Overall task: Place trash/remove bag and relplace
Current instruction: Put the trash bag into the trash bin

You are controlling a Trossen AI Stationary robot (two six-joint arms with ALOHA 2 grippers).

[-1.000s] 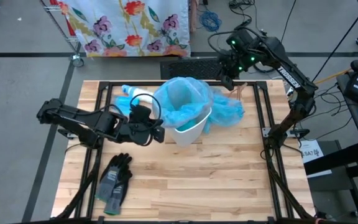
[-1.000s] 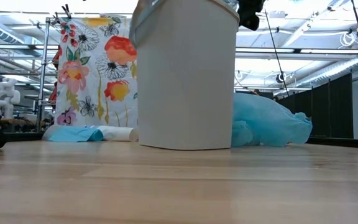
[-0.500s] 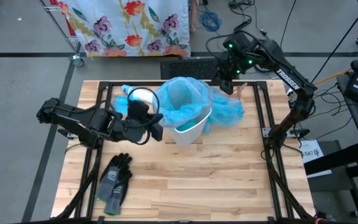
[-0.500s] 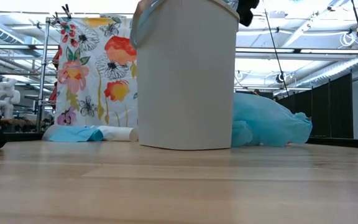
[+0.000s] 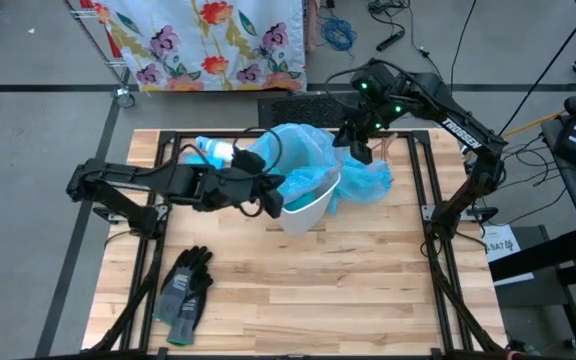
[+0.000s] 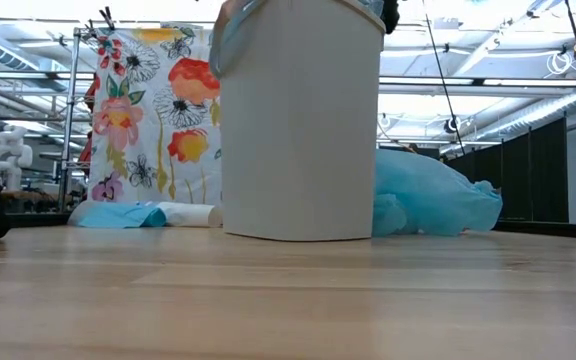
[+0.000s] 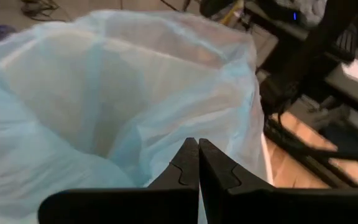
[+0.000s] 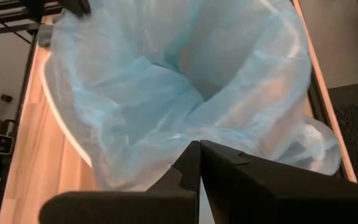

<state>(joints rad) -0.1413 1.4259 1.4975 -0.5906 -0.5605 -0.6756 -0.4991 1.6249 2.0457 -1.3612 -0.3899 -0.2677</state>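
A white bin (image 5: 306, 212) stands mid-table, lined with a light blue bag (image 5: 296, 160) whose open mouth drapes over the rim. In the low view the bin (image 6: 298, 120) rests on its base. My left gripper (image 5: 276, 203) is shut at the bin's left near rim, its tips (image 7: 198, 144) over the bag's draped edge. My right gripper (image 5: 354, 150) is shut over the bag's far right rim, its tips (image 8: 200, 145) above the film. A second, bunched blue bag (image 5: 370, 180) lies against the bin's right side. The trash is out of view. My left gripper has its shut fingertips right at the bag's draped edge (image 7: 166, 134), coming in nearly level from the table's left; I cannot tell whether they touch the film. My right gripper slants down over the bag's rim (image 8: 166, 155) from the far right; I cannot tell whether it touches.
Dark grey gloves (image 5: 184, 290) lie at the near left. A white bottle (image 5: 218, 152) and blue film (image 6: 118, 215) lie at the far left behind the bin. The near half of the wooden table (image 5: 348, 300) is bare wood but for the gloves. A black frame (image 5: 428, 200) borders the table.
My left gripper has gone toward the table's right and slightly up, rolling at the wrist, and now stands at the bin's left near rim. My right gripper has gone toward the left and near edges, coming over the bag's far right rim. Both have stayed shut.
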